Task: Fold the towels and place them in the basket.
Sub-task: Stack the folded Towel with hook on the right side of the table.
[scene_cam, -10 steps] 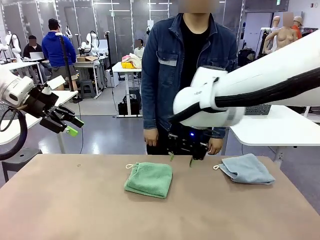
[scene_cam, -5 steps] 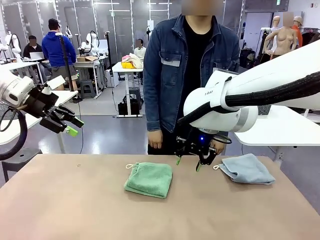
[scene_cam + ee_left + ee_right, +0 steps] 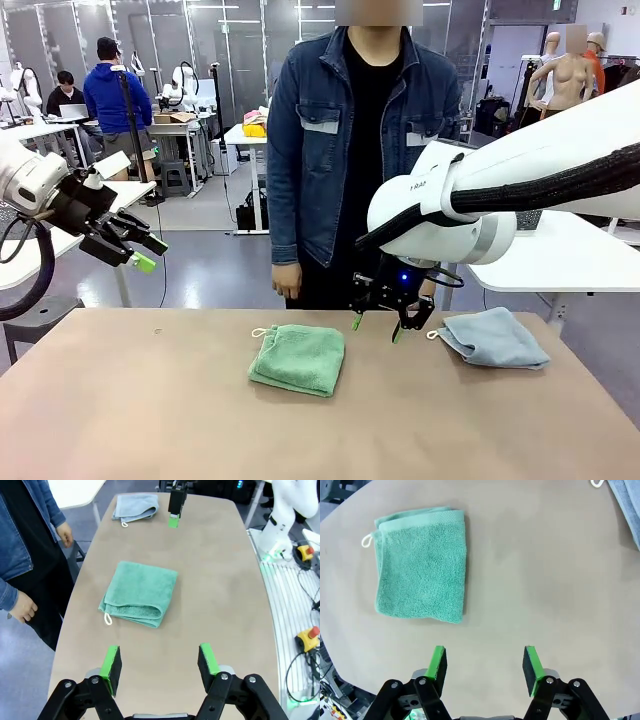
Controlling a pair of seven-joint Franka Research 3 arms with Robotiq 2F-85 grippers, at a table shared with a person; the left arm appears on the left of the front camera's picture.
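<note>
Two folded towels lie on your desk (image 3: 150,420), well apart from each other. Nearest you, toward the middle, is the green towel (image 3: 298,359) — folded into a thick square, its white corner loop at the far-left corner, pointing toward the person's side. Just beyond it and to its right hangs your right gripper (image 3: 379,328), above the desk in the gap between the two towels; its jaws stand wide and hold nothing. From its own wrist camera you see the green pads (image 3: 438,663) parted over bare desk, with the green towel ahead and to the left in that picture. Further right, near the far edge, lies the light blue towel (image 3: 494,338), loosely folded, its loop at the left corner close to the right gripper but not touching it. Your left gripper (image 3: 140,248) is raised off the left end of the desk, clear of everything — jaws wide, empty. Across the desk stands a person (image 3: 355,150) in a denim jacket, arms down, one hand (image 3: 286,281) hanging by the far edge.
</note>
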